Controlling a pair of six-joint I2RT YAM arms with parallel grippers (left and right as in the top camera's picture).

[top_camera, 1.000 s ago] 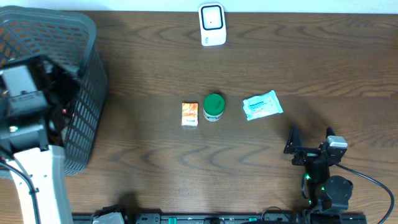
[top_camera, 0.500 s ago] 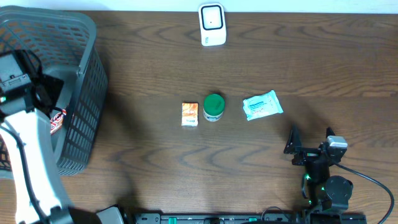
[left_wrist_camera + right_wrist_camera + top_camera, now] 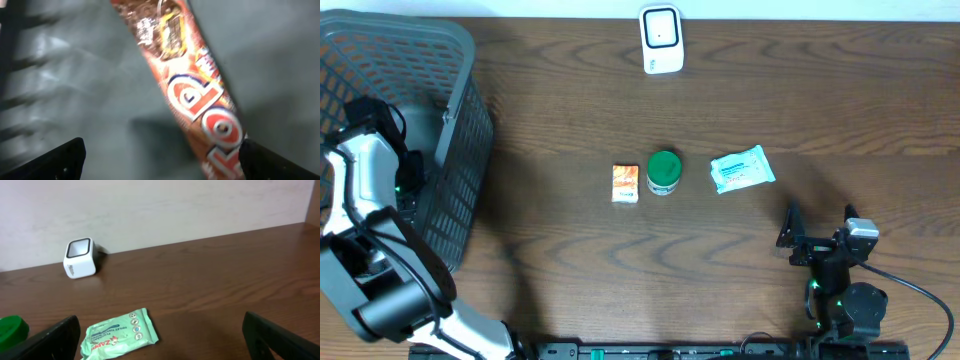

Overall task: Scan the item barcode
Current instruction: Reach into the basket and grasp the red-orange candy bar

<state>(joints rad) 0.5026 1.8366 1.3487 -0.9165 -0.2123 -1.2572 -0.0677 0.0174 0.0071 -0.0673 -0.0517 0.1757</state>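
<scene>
While the left arm (image 3: 360, 170) is reaching down into the grey basket (image 3: 460, 150) at the counter's left end, its jaws are standing wide apart and gripping nothing. They are hanging over a snack bar (image 3: 200, 95) in an orange and brown wrapper, which is lying on the basket floor and running slantwise between them. That bar is probably the item to be scanned.

The right arm (image 3: 830, 260) is sitting near the front right of the counter, its jaws also spread and empty. The task is looking barely begun: no item is being held, and the white scanner (image 3: 660, 38) is standing well apart at the far edge. Picking up, carrying across and showing the barcode are all waiting to be done.

The counter (image 3: 570, 100) is showing dark brown wood grain. An orange box (image 3: 625, 184), a green-lidded jar (image 3: 664, 172) and a wipes packet (image 3: 742, 169) are lying in a row near its middle. A plain pale wall (image 3: 175, 200) is rising behind it.
</scene>
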